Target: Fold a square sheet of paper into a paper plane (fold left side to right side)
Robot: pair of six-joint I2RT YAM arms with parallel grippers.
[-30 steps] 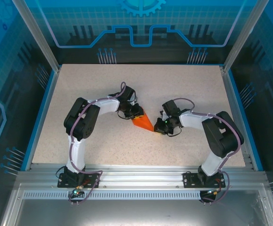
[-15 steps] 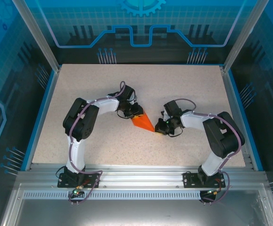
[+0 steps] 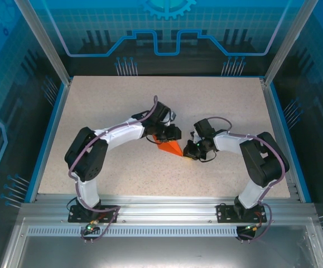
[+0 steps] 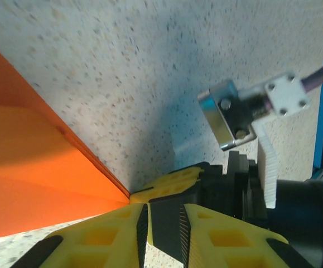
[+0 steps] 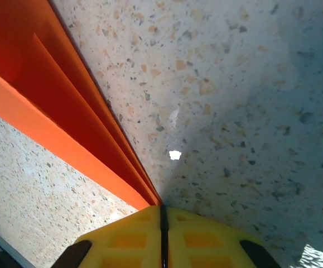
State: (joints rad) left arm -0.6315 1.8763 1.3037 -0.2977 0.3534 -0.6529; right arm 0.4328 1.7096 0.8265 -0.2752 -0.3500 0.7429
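The square sheet of paper is still folded into an orange-red, pointed wedge lying mid-table with its tip toward the right. My right gripper (image 3: 191, 152) is at that tip. In the right wrist view the paper's layers (image 5: 44, 95) run into the seam of the closed right gripper (image 5: 162, 215), so it is shut on the tip. My left gripper (image 3: 173, 134) hovers over the far edge of the wedge. In the left wrist view the left gripper (image 4: 164, 223) has its jaws slightly apart and empty, beside the paper (image 4: 27, 167) and a right fingertip (image 4: 169, 181).
The speckled tabletop (image 3: 111, 95) lies bare around the paper, bordered by a blue rim (image 3: 54, 120) and aluminium posts. The right arm's metal wrist bracket (image 4: 234, 114) sits close ahead of my left fingers, so the two grippers are nearly touching.
My left arm has stretched to the right, carrying its gripper from the paper's left end to over its far edge near the right gripper. The right gripper and the paper stayed put.
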